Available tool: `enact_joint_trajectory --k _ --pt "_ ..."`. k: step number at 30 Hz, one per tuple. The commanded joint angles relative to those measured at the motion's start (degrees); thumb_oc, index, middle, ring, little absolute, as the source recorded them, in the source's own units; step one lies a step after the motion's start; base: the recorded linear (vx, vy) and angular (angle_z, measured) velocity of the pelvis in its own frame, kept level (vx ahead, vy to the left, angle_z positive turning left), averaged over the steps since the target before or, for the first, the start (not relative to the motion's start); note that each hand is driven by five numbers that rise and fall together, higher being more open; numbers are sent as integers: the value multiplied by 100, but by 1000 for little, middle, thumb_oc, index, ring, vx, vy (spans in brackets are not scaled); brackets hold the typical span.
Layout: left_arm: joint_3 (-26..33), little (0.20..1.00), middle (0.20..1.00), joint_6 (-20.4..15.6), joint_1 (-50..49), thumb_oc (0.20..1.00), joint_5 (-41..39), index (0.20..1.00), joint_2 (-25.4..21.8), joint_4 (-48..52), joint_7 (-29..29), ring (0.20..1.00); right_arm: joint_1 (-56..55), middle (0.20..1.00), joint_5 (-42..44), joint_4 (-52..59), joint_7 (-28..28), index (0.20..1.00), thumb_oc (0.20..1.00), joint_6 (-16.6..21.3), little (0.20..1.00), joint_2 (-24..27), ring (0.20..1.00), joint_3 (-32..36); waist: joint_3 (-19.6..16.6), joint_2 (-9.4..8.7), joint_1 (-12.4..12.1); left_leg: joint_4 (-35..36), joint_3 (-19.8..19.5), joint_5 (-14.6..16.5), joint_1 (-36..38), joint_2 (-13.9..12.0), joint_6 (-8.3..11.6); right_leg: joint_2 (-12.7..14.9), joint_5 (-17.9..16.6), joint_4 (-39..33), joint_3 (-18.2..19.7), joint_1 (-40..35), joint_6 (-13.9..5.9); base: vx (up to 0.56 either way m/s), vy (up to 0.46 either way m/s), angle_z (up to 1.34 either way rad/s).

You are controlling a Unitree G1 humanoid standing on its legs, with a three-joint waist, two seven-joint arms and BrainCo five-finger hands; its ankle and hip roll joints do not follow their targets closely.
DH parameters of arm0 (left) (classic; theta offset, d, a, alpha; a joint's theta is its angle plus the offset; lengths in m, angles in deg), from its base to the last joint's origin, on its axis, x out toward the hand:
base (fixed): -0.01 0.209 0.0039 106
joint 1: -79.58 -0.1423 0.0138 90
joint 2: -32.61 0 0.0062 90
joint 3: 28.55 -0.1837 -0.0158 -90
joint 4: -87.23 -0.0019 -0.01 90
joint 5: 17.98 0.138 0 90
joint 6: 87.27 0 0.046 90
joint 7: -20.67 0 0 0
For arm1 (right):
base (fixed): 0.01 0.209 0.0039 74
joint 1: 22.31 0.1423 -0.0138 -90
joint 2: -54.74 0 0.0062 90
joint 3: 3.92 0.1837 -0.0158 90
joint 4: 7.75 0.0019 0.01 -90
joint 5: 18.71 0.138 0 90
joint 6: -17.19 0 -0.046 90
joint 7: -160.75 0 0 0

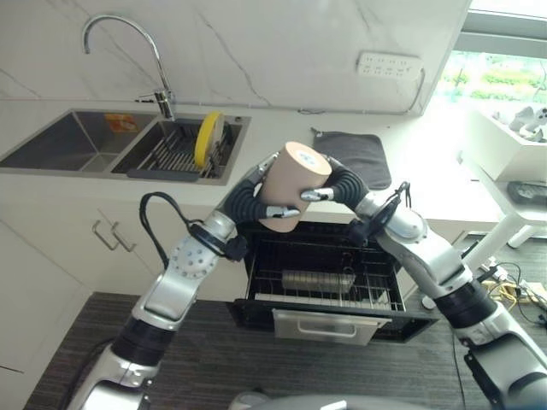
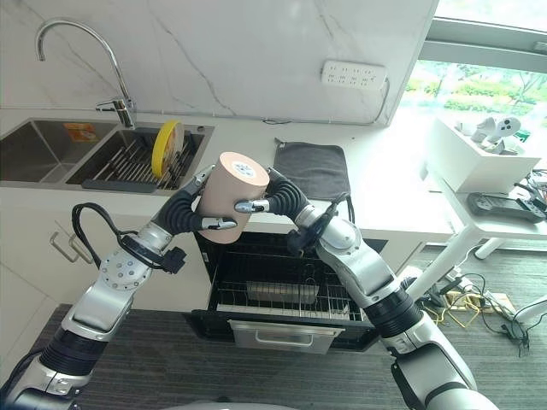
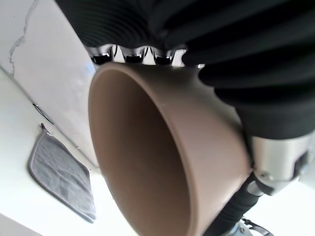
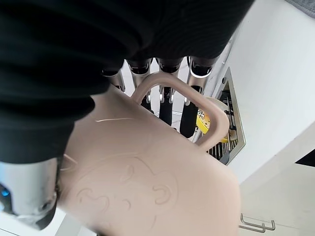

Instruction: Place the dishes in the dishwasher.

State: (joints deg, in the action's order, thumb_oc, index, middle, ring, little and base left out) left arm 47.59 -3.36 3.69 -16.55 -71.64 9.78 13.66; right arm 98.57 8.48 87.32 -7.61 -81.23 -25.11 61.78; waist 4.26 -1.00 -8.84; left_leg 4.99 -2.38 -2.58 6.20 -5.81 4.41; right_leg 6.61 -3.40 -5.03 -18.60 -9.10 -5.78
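While yellow plate (image 1: pixel 207 139) stands racked, dishwasher (image 1: pixel 325 282) gapes open.

white countertop (image 2: pixel 376 184) | grey mat (image 2: pixel 311 168) lying flat on it | sink (image 2: pixel 51 149) set in

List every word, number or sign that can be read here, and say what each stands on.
Nothing can be read as text.
Orange label in the sink basin: print too small to read.
Sticker on the yellow plate: blurred, unreadable.
Mug held between the left hand and right hand: an embossed cartoon face, no letters.
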Motion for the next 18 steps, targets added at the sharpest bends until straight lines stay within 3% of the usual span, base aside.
enact_joint_trajectory --k 1,2,9,18 --pt "-649 200 200 -252 523 200 236 200 -73 -53 -141 200 860 216 232 554 -16 216 216 526 216 -412 216 -140 -164 -176 -121 1 -65 295 13 -179 15 578 163 6 222 -130 -384 0 0 0" --pt "-650 200 200 -234 517 200 203 200 -68 -65 -135 200 866 1000 248 595 -47 1000 1000 477 1000 -405 1000 -148 -163 -176 -120 1 -63 299 16 -178 13 578 163 8 225 -129 -383 0 0 0" --pt "-732 200 200 -120 479 200 -70 200 80 -89 -53 200 884 1000 360 629 -302 1000 1000 745 1000 -604 1000 -132 -147 -166 -130 1 -61 303 23 -179 5 574 164 9 253 -127 -375 -2 0 -2" --pt "-771 200 200 -339 539 200 209 200 116 -110 177 200 922 1000 689 699 -234 1000 1000 572 1000 -828 1000 -373 -146 -199 -193 1 -93 303 31 -182 8 567 187 17 211 -156 -358 0 0 0"
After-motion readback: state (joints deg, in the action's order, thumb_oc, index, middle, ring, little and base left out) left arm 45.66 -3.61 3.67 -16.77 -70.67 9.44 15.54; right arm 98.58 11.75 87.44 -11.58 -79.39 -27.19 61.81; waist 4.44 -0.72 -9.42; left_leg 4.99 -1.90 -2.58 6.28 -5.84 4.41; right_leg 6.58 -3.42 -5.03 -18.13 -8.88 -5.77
